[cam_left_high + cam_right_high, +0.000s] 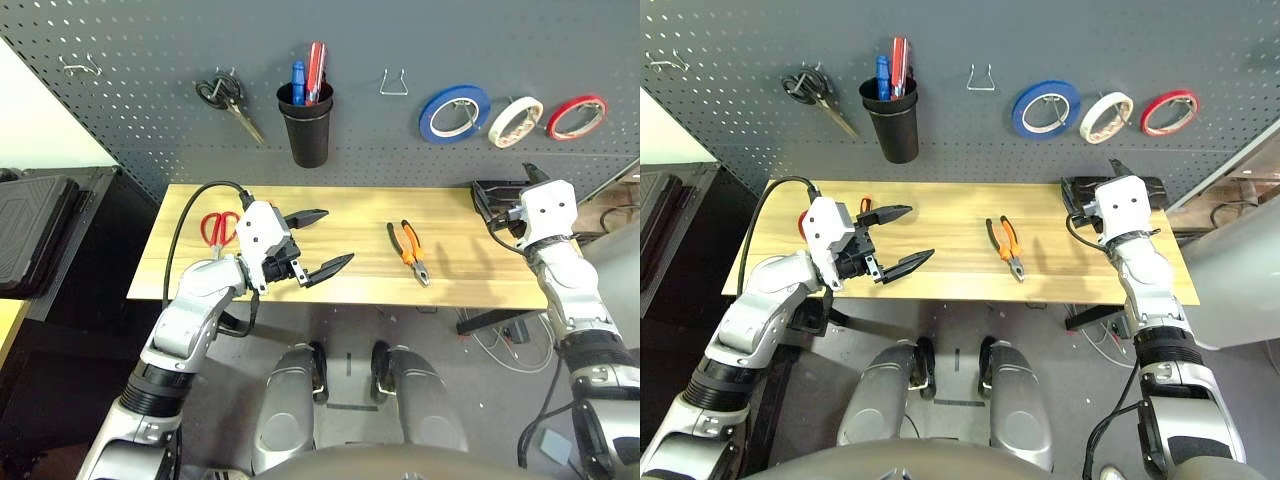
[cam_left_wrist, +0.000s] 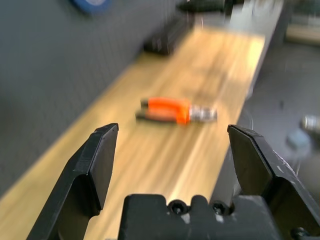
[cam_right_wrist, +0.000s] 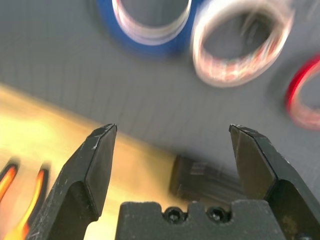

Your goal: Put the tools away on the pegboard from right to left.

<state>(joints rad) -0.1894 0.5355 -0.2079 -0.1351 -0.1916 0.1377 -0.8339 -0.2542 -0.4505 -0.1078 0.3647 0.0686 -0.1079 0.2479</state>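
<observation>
Your white tape roll (image 1: 516, 121) already hangs on the pegboard (image 1: 120, 90), between the blue and red rolls; your right gripper (image 1: 508, 190) sits just below it, jaws wide and empty; the pliers (image 1: 409, 251) lie mid-table, well right of your left gripper (image 1: 318, 243), also wide; the red-handled scissors (image 1: 219, 227) lie behind that wrist.

The pegboard (image 1: 150, 90) fills the upper frame, behind the surface (image 1: 340, 275). On it, left to right, hang scissors (image 1: 228, 103), a cup holder (image 1: 305, 125), an empty hook (image 1: 393, 82) and three tape rolls, the white tape roll (image 1: 515, 121) in the middle. The pliers (image 1: 409, 251) lie right of centre on the surface. More scissors (image 1: 217, 227) lie at its left end.
</observation>
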